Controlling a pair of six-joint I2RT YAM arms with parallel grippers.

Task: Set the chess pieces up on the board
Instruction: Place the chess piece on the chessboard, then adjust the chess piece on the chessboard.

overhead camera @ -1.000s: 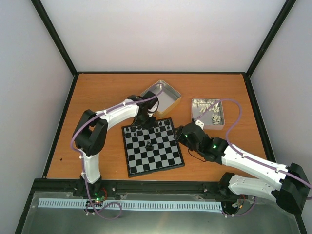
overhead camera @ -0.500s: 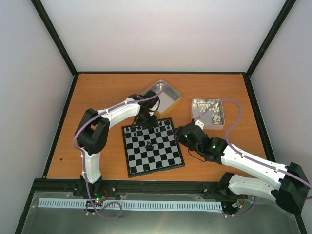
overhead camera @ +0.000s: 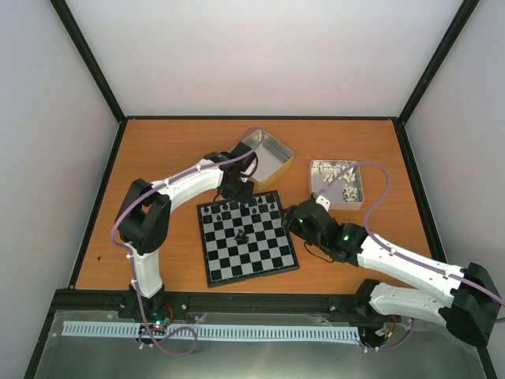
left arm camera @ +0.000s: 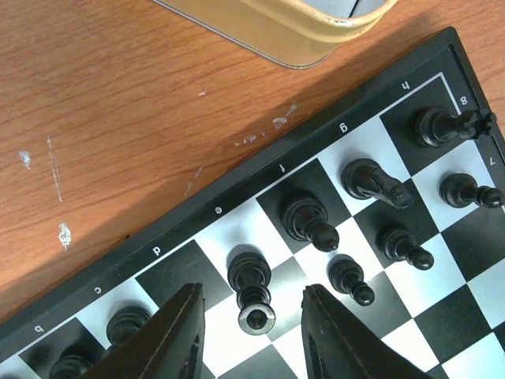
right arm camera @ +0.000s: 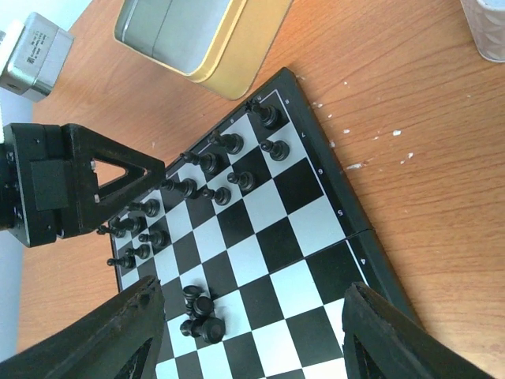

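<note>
We judge the step in hand to be leaving a tall piece on the back row. It stands upright on the light square by the rim letter e. The left gripper is released: its fingers flank the piece with a gap on each side. To do this well, we should rise straight up before swinging away. A neighbour stands just beside the left finger, and a sideways drift would likely topple it. The right gripper hangs spread wide and empty over the board, near a small heap of pieces lying tumbled mid-board. We would leave that heap alone until the left arm is clear.

The pieces are glossy black, with turned profiles, round bases and slim necks. They look light and easy to tip, and the knight's and rook's tops are irregular. Several already fill the far two rows. The board is flat and smooth, black and light-grey checks inside a thin black rim with pale letters. The table is orange-brown wood grain with pale scuffs. The tin just beyond the rim has a gold outer wall, rounded corners and a dull metal inside. A second tin to the right holds pale pieces.
</note>
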